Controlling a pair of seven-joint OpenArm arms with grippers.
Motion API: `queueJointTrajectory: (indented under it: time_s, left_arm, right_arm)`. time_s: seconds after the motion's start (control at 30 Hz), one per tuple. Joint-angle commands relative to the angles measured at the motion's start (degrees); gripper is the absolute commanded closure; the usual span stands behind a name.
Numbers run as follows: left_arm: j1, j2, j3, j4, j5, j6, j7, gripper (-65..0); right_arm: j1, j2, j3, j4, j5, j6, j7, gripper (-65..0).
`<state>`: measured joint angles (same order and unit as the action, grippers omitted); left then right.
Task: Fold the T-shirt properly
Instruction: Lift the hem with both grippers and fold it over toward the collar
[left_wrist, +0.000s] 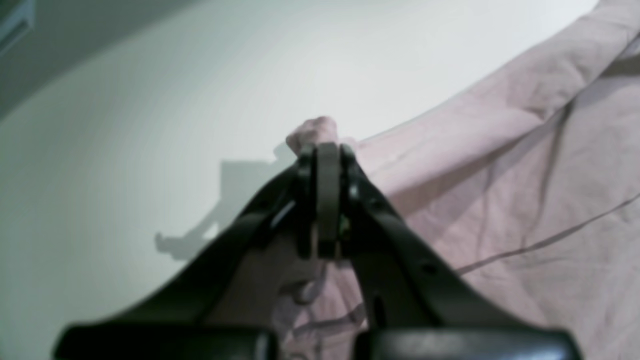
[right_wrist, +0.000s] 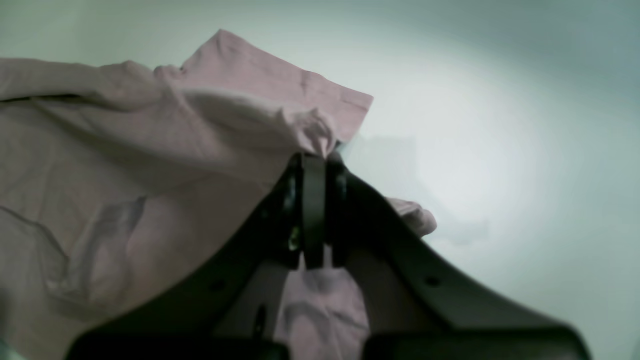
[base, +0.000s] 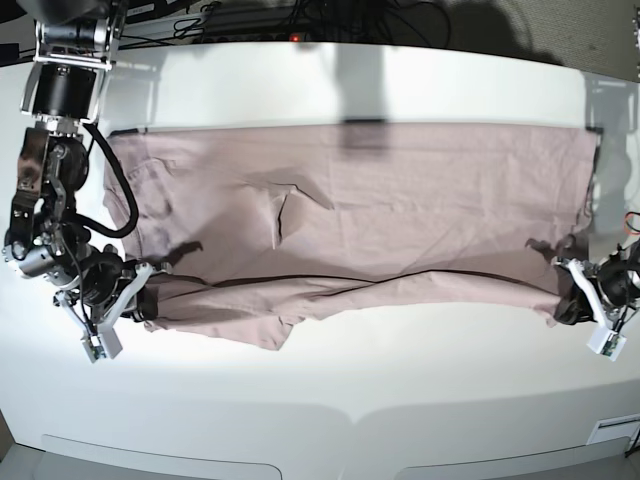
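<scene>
The dusty pink T-shirt (base: 380, 210) lies stretched wide across the white table (base: 330, 390), with its near long edge folded up into a band. My left gripper (base: 568, 303) is at the shirt's near right corner. In the left wrist view it (left_wrist: 327, 150) is shut on a bunch of the pink cloth (left_wrist: 525, 175). My right gripper (base: 148, 302) is at the shirt's near left corner. In the right wrist view it (right_wrist: 315, 160) is shut on a pinch of the cloth (right_wrist: 125, 175), well above the table.
Dark cables (base: 250, 20) run along the table's back edge. The right arm's links (base: 60, 90) stand at the far left. Bare white tabletop (base: 330, 350) lies between the shirt and the front edge.
</scene>
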<state>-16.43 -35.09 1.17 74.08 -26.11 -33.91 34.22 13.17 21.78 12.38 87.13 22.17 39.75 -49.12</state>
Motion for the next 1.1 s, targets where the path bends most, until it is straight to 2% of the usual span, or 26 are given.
queueJointTrajectory:
  time_s: [0.0,0.3,0.4,0.53,0.77,1.07]
  left_arm:
    - [-0.48,-1.29,-1.6,1.77,-0.55,0.04,-0.5,0.0]
    - [5.03,-1.31,-9.25,4.07,-0.61,0.04,0.57,0.0]
    - [6.14,-1.31,-10.64,4.52,-3.13,0.04,1.97,0.0]
    - [6.12,-1.33,-10.88,4.57,-5.46,0.0,5.18,0.0]
    - [6.47,-1.31,-10.88,5.55,-5.51,0.02,6.45,0.0]
    - [14.05,-1.31,-10.88,16.61,-5.44,0.2,8.26,0.0]
  right_arm:
    - [0.57,0.92,0.37,1.33,0.31,0.25,1.07,0.0]
    - [-1.92,1.36,0.37,6.45,-0.61,0.25,1.31,0.0]
    - [-1.95,2.29,0.37,8.33,-0.55,0.25,1.09,0.0]
    - [-2.91,3.87,0.37,9.25,-0.55,0.25,0.57,0.0]
    - [-7.3,4.57,0.37,9.25,-0.74,0.25,0.28,0.0]
    - [-8.48,4.55,0.37,9.42,-0.76,0.25,0.0,0.0]
